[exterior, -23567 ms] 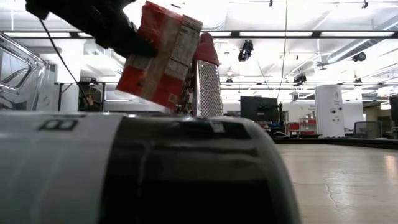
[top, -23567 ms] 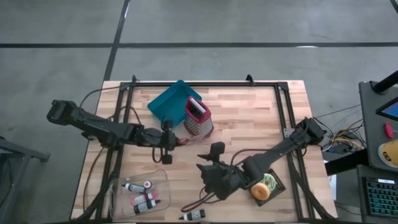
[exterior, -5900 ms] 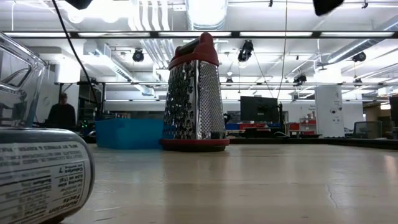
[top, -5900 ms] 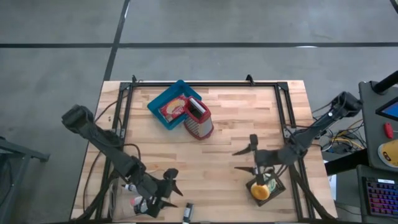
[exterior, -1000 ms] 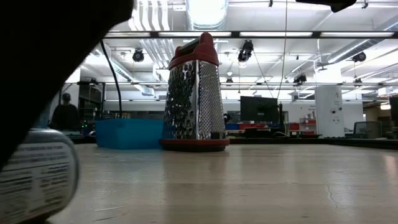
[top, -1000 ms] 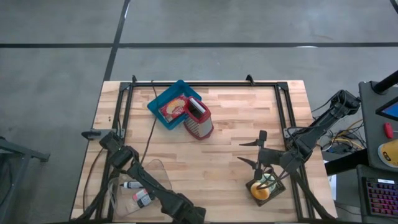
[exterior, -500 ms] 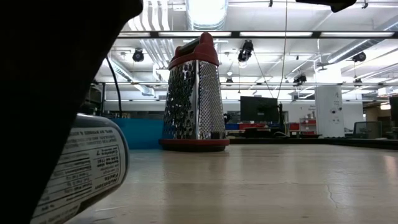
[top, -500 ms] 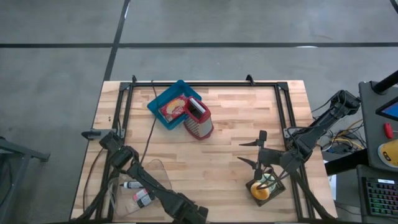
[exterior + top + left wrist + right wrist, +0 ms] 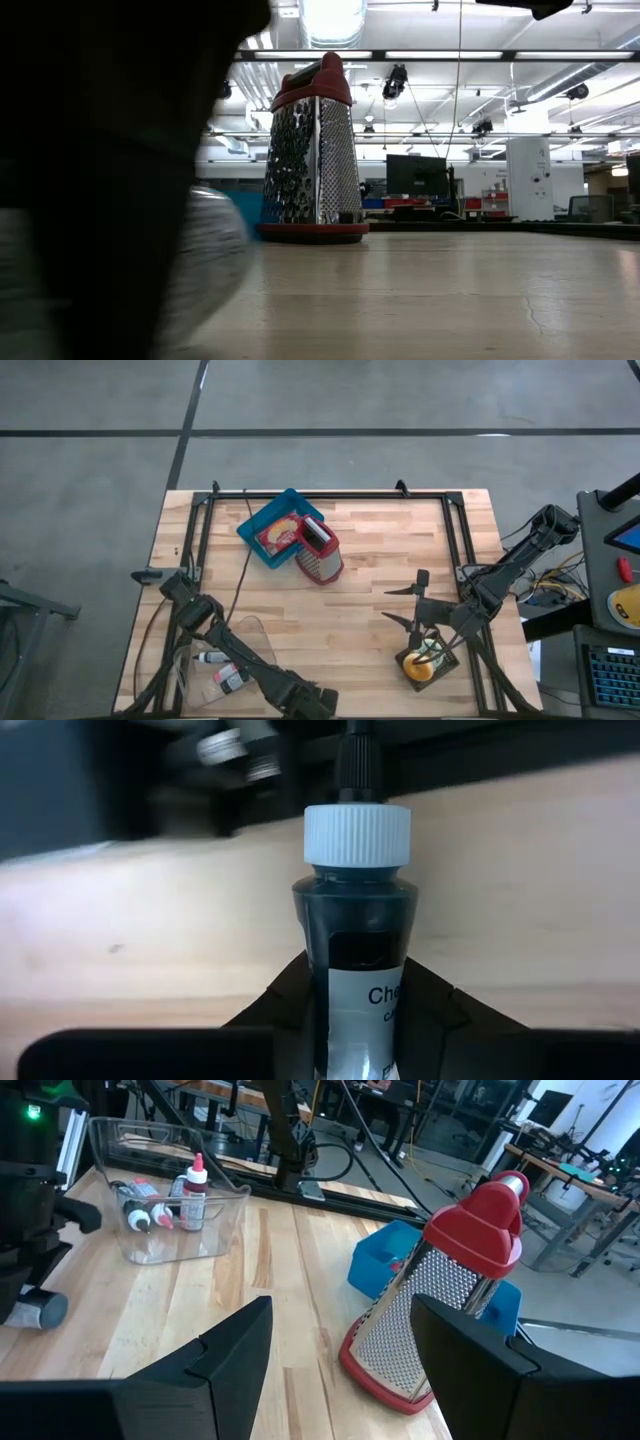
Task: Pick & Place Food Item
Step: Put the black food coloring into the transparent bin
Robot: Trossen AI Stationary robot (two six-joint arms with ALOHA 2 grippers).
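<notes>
Now | I see left pincer (image 9: 355, 1020) clamped on small bottle (image 9: 357, 910), low at desk (image 9: 380, 560) near edge | right pincer (image 9: 340, 1355) apart, waiting | bottle seems light, stiff, smooth; I judge body below cap as best hold

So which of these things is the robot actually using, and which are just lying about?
In use: left gripper, shut on the small white-capped bottle; probably the clear tub of similar bottles.
Lying about: grater; blue bin with the red box; round orange thing below the waiting, open right gripper.
</notes>
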